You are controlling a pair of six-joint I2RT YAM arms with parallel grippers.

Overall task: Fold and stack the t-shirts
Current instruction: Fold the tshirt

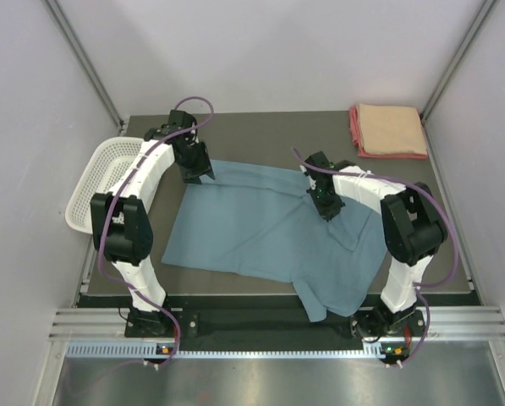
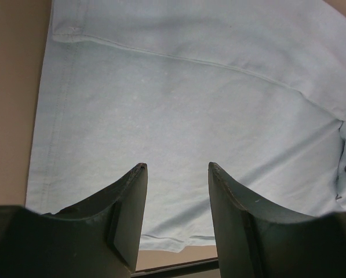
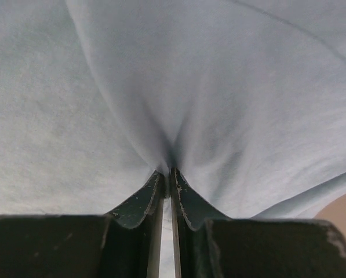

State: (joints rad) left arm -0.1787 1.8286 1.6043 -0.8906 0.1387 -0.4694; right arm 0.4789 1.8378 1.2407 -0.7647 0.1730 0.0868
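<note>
My right gripper (image 3: 167,174) is pressed together on a raised fold of the blue-grey t-shirt (image 3: 230,98), and the cloth puckers up into the fingertips. My left gripper (image 2: 177,168) is spread, jaws apart over the same shirt near its far left hem, with nothing between them. The shirt lies open across the middle of the dark table (image 1: 260,131), and its near right part hangs over the front edge. In the far right corner a folded peach t-shirt (image 1: 391,127) rests on a pink-red t-shirt (image 1: 354,135). A white mesh basket (image 1: 96,173) sits at the left edge.
</note>
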